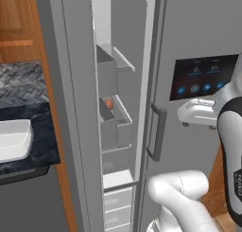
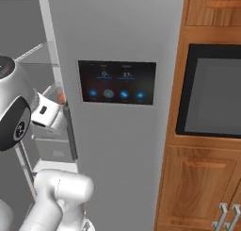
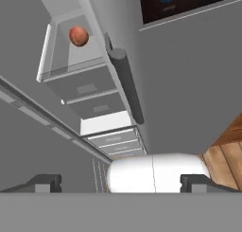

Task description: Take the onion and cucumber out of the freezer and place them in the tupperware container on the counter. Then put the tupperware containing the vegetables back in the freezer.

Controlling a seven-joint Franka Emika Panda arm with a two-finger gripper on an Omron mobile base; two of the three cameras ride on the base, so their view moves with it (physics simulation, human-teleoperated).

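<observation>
The freezer point(image 1: 116, 131) stands open, its door point(image 1: 71, 112) swung out to the left. The onion point(image 1: 109, 103), a small reddish-orange ball, lies in a grey bin at mid height; it shows too in the hand view point(image 3: 78, 36) and in the right base view point(image 2: 61, 98). The cucumber is hidden. The white tupperware container point(image 1: 12, 138) rests on the dark counter point(image 1: 45, 148) at the left. My gripper point(image 3: 122, 183) is open and holds nothing. It hangs in front of the fridge door, right of the freezer opening and apart from the onion point(image 1: 183, 116).
The fridge door with the dark touch panel point(image 1: 203, 77) is shut, and its vertical bar handle point(image 1: 158, 131) runs just left of my hand. Grey drawers point(image 1: 118, 209) fill the freezer's bottom. A wall oven point(image 2: 212, 91) and wooden cabinets point(image 2: 207, 187) stand to the right.
</observation>
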